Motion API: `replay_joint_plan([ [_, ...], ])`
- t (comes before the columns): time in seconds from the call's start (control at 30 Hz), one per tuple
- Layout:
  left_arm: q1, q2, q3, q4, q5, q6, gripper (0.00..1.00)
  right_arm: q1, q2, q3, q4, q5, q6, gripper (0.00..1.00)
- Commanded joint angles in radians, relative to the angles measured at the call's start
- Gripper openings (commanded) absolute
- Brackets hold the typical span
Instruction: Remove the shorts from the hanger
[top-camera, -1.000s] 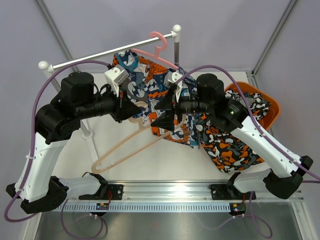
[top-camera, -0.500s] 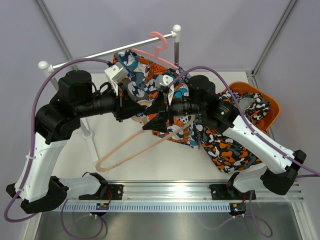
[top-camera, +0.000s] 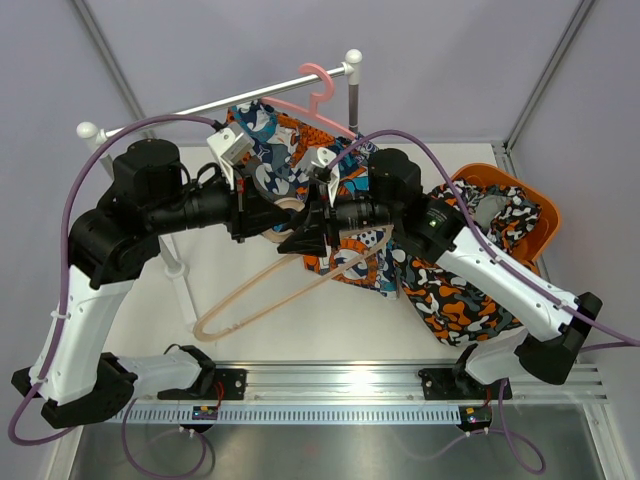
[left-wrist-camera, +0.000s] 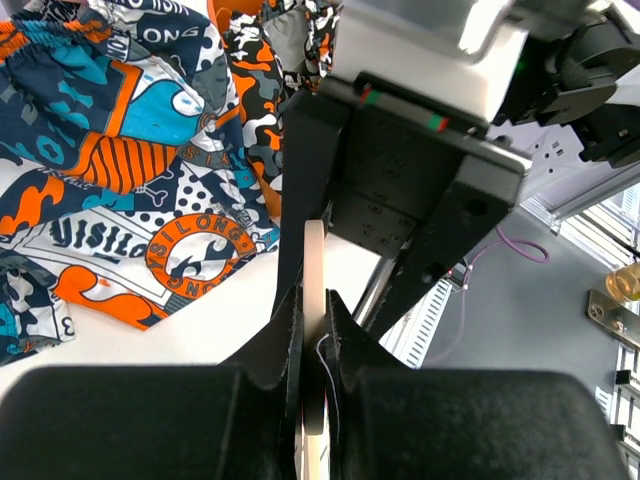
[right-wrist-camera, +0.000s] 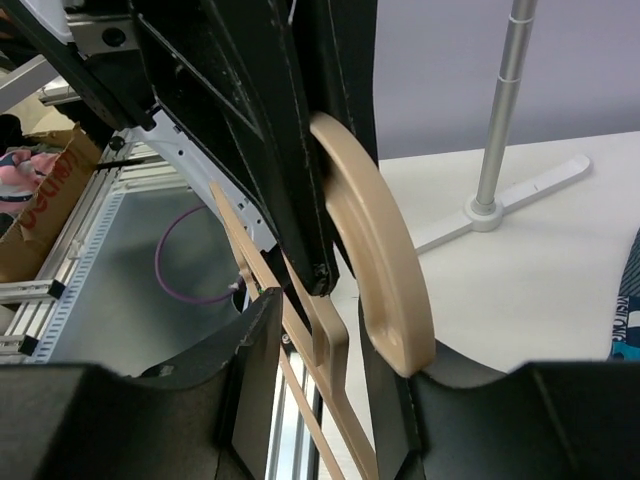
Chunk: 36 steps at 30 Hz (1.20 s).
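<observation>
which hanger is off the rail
The beige hanger, clamped in the left gripper. The pink hanger hangs hooked on the rail.

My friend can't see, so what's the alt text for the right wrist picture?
The left gripper pinches a tan hanger while the open right gripper straddles it. A metal rack pole stands behind on the white table.

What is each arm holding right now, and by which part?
The left gripper, jaws shut, holds the tan hanger by the curve of its hook. The right gripper holds nothing: its jaws straddle the hanger, apart.
</observation>
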Motion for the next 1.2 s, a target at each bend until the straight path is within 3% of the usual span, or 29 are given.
replay_joint_plan([
  [0.0, 0.008, -0.013, 0.01, 0.067, 0.04, -0.008, 0.0, 0.018, 0.015, 0.038, 0.057, -0.045, 0.019, 0.43],
  [0.37, 0.018, -0.022, -0.016, 0.066, 0.037, 0.001, 0.0, 0.021, 0.003, 0.05, 0.083, -0.053, 0.041, 0.26],
  [0.6, 0.024, -0.027, -0.04, 0.075, 0.037, 0.008, 0.0, 0.024, -0.005, 0.046, 0.101, -0.088, 0.061, 0.0],
  [0.77, 0.026, -0.033, -0.058, 0.096, 0.051, 0.013, 0.01, 0.024, -0.019, 0.039, 0.11, -0.108, 0.068, 0.0],
  [0.9, 0.026, -0.041, -0.071, 0.113, 0.066, 0.016, 0.13, 0.024, -0.036, 0.036, 0.109, -0.114, 0.073, 0.0],
  [1.03, 0.026, -0.047, -0.078, 0.118, 0.068, 0.018, 0.32, 0.024, -0.045, 0.033, 0.109, -0.109, 0.075, 0.0],
  [1.17, 0.026, -0.062, -0.085, 0.126, 0.063, 0.019, 0.41, 0.024, -0.042, 0.036, 0.104, -0.103, 0.073, 0.0],
])
